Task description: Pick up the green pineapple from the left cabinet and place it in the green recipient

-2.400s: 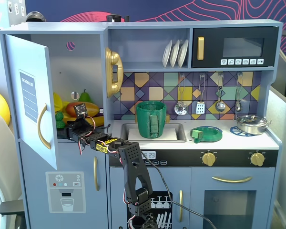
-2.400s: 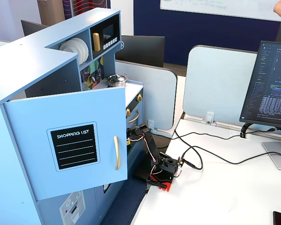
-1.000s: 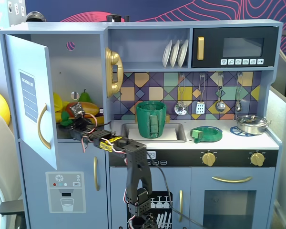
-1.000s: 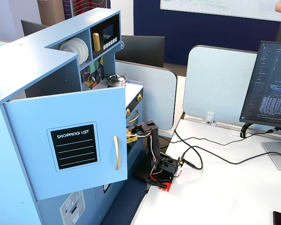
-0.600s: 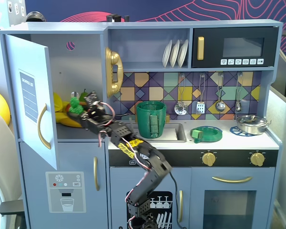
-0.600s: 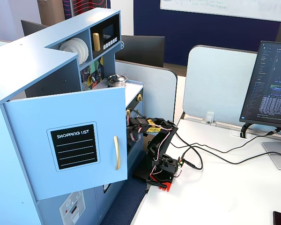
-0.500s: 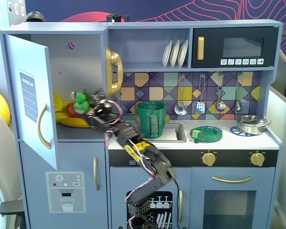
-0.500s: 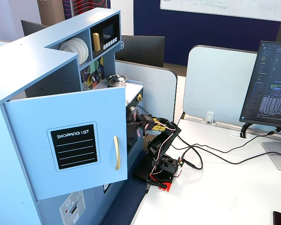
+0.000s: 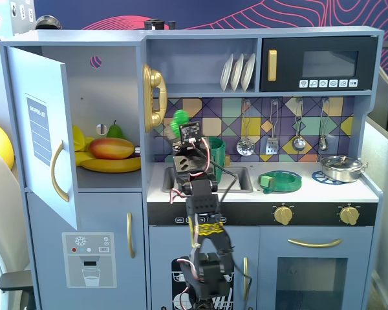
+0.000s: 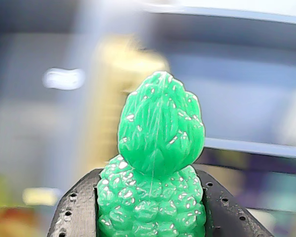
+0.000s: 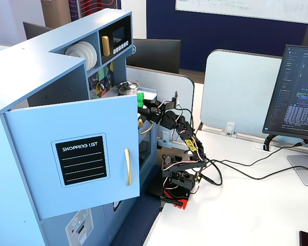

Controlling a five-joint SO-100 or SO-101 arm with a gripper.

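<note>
My gripper (image 9: 180, 129) is shut on the green pineapple (image 9: 179, 120), a small knobbly green toy, and holds it in the air in front of the gold phone, between the left cabinet and the sink. In the wrist view the pineapple (image 10: 158, 163) stands upright between the black fingers (image 10: 79, 212). It also shows in a fixed view (image 11: 140, 98). The left cabinet (image 9: 113, 90) stands open, its door (image 9: 42, 139) swung out to the left. The green recipient (image 9: 218, 154) stands in the sink behind my arm, partly hidden.
A mango (image 9: 111, 148), a banana (image 9: 113, 165) and a green pear (image 9: 116, 131) lie in the cabinet. A low green dish (image 9: 281, 181) and a steel pot (image 9: 344, 167) sit on the counter. Utensils hang on the back wall. The open door (image 11: 77, 159) juts out beside my arm.
</note>
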